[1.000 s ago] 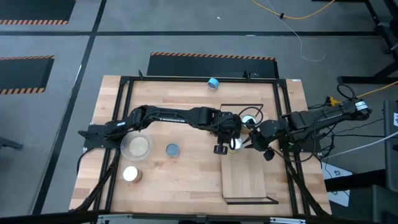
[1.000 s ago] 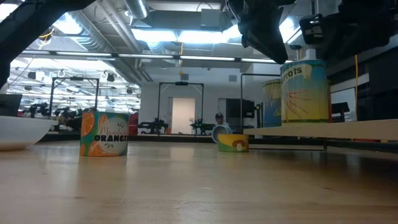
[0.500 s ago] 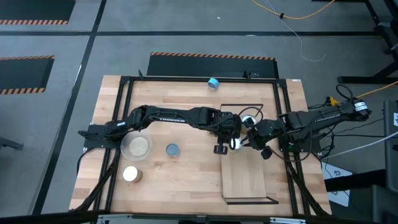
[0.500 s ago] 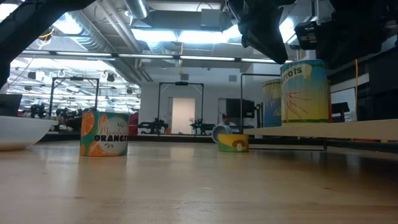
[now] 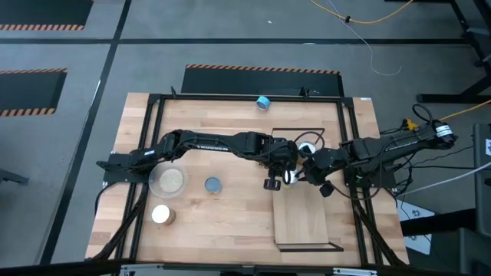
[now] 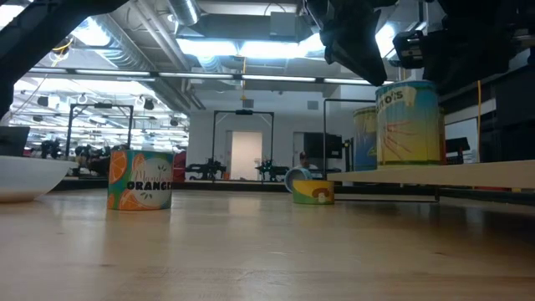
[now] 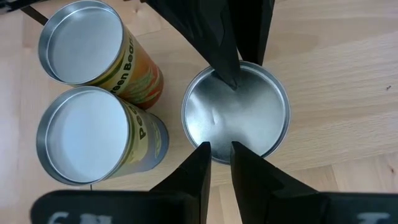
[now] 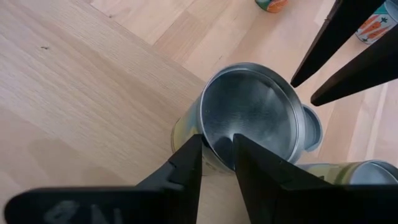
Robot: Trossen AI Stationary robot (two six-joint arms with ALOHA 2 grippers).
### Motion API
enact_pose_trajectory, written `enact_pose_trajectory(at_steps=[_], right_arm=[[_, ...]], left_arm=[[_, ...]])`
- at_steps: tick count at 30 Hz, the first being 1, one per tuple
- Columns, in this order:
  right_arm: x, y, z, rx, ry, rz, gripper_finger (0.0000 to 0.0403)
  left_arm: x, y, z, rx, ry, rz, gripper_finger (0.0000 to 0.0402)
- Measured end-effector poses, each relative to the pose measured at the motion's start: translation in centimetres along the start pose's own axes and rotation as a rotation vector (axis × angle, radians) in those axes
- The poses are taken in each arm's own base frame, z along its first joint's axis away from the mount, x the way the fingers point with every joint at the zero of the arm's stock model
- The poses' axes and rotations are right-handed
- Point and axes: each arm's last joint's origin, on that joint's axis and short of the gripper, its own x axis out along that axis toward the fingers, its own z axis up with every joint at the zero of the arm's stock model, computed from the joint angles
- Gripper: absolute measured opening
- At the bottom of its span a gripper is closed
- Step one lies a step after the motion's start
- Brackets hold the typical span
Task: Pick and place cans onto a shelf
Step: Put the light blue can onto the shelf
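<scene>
Placement step: shiny silver-topped can (image 7: 236,113) upright on pale wood shelf (image 5: 301,218), beside two shelved cans. Left end effector (image 7: 217,148) and right end effector (image 8: 217,149) both pinch its rim, narrow gap. Next: let go, lift clear without tipping it.

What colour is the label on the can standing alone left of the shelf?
Orange and green, seen best in the low view: short printed can.

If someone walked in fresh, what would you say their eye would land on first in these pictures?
Both arms meet over one can standing on the shelf, right of the table's middle: the left gripper and the right gripper each have their fingers at its rim. Two more cans stand beside it on the shelf, and an orange-labelled can stands on the table.
</scene>
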Motion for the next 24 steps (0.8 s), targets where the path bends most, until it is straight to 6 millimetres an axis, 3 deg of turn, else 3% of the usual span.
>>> enact_pose_trajectory(at_steps=[11, 24], right_arm=[[0.00, 0.01, 0.00, 0.000, -0.002, 0.004, 0.0010], [-0.59, 0.25, -0.10, 0.136, -0.035, 0.046, 0.0004]], left_arm=[[0.00, 0.01, 0.00, 0.000, 0.000, 0.000, 0.0055], [0.00, 0.01, 0.00, 0.000, 0.000, 0.000, 0.0055]])
